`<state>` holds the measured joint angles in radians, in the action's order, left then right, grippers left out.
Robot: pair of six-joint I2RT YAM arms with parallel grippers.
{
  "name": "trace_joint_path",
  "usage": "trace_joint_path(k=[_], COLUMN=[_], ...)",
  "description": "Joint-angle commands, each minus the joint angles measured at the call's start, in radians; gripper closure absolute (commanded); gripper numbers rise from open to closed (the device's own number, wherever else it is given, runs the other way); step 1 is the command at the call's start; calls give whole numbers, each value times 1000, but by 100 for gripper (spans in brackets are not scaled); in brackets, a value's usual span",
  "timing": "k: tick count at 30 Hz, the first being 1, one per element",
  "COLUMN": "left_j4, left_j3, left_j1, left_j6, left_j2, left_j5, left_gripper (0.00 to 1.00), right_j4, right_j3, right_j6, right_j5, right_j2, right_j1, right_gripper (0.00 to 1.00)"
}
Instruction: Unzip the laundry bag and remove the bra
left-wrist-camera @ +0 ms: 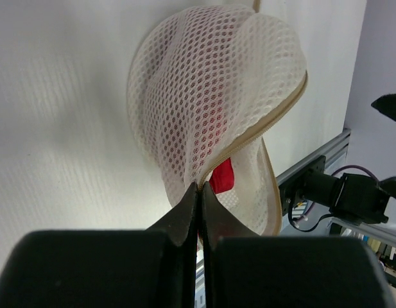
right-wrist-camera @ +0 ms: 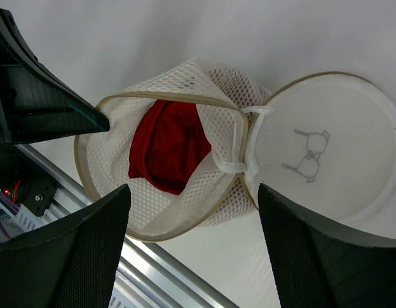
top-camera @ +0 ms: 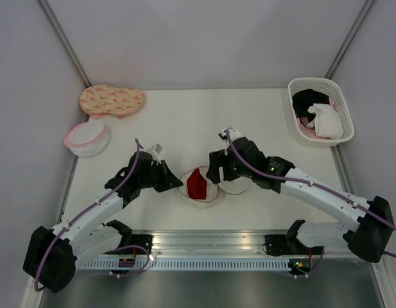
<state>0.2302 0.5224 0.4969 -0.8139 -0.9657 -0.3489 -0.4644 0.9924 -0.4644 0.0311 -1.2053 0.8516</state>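
The cream mesh laundry bag (top-camera: 210, 196) lies unzipped at the table's near middle, its two halves spread apart. The bra (top-camera: 197, 183) shows as a red bundle inside the left half; its cups are hidden. My left gripper (top-camera: 178, 181) is shut on that half's brown rim, seen up close in the left wrist view (left-wrist-camera: 199, 187), where the bag (left-wrist-camera: 204, 90) bulges with red (left-wrist-camera: 222, 177) in the gap. My right gripper (top-camera: 217, 172) is open, hovering over the bag. In the right wrist view (right-wrist-camera: 192, 192) it is above the bra (right-wrist-camera: 164, 151) and the flat lid half (right-wrist-camera: 326, 135).
An orange patterned pouch (top-camera: 112, 100) and a pink-rimmed round bag (top-camera: 87, 138) lie at the far left. A white basket (top-camera: 343, 131) with black, pink and white garments stands at the far right. A metal rail (top-camera: 204, 241) runs along the near edge.
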Motion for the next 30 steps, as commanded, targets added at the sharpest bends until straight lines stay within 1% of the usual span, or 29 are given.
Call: trace_joint_path(k=[1, 2, 4, 8, 12, 14, 15, 17, 19, 22, 23, 25, 30], left_j4=[-17, -15, -15, -15, -15, -15, -15, -15, -22, -29, -31, -32, -32], left_j3=[-27, -35, -48, -56, -59, -65, -65, -76, -85, -102, -105, -116, -121], left_j1=[-6, -6, -6, -6, -4, -6, -6, -6, -4, -6, -6, -6, -6], left_j6=[-37, -41, -47, -51, -48, -48, -48, -48, -50, -56, -57, -59, -65], left_j2=[-2, 1, 13, 41, 45, 44, 42, 45, 45, 54, 58, 67, 78], left_j5=[36, 40, 50, 57, 56, 57, 57, 60, 60, 56, 56, 54, 56], left_gripper=[98, 98, 98, 98, 98, 98, 98, 98, 98, 98, 98, 98, 98], right_j4=[119, 130, 183, 237, 233, 205, 184, 165, 145, 132, 129, 128, 159], right_j3=[-26, -24, -18, 14, 78, 112, 118, 130, 143, 146, 147, 147, 130], right_j6=[-85, -100, -117, -134, -125, -120, -120, -120, -122, -117, -117, -118, -137], right_j5=[-28, -22, -13, 10, 55, 119, 137, 180, 210, 248, 262, 262, 205], right_j2=[-25, -42, -91, -180, -288, -316, -336, -353, -378, -404, -416, -430, -456], right_j1=[50, 97, 154, 208, 227, 236, 239, 241, 242, 244, 242, 242, 247], right_gripper=[16, 16, 16, 17, 21, 23, 27, 30, 35, 40, 43, 44, 46])
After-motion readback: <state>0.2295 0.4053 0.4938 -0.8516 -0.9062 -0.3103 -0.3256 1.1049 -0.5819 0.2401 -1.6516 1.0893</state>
